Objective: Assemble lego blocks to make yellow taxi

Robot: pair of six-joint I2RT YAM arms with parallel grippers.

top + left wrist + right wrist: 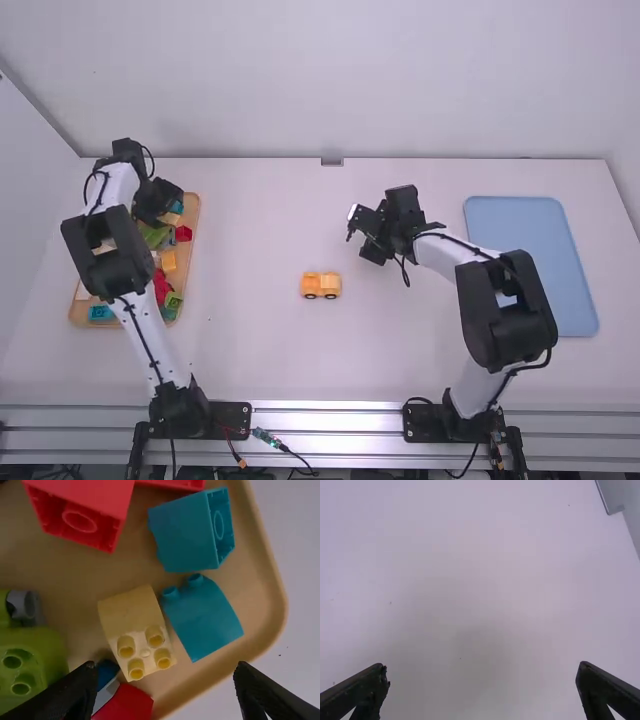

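In the high view my left gripper [160,205] is over the far end of the wooden tray [192,225]. In the left wrist view that gripper [165,680] stands open above a pale yellow curved block [131,614] with several studs, which lies against a teal curved block [204,617]. A yellow vehicle body on dark wheels [321,285] stands on the middle of the table. Beyond it and to its right, my right gripper [366,236] hangs over bare table; in the right wrist view the gripper [484,675] is open with nothing between its fingers.
The tray also holds a red block [82,510], a teal block [187,532], a green block [30,665] and several others, close around the yellow one. A blue tray [530,215] lies at the table's right side, partly under the right arm.
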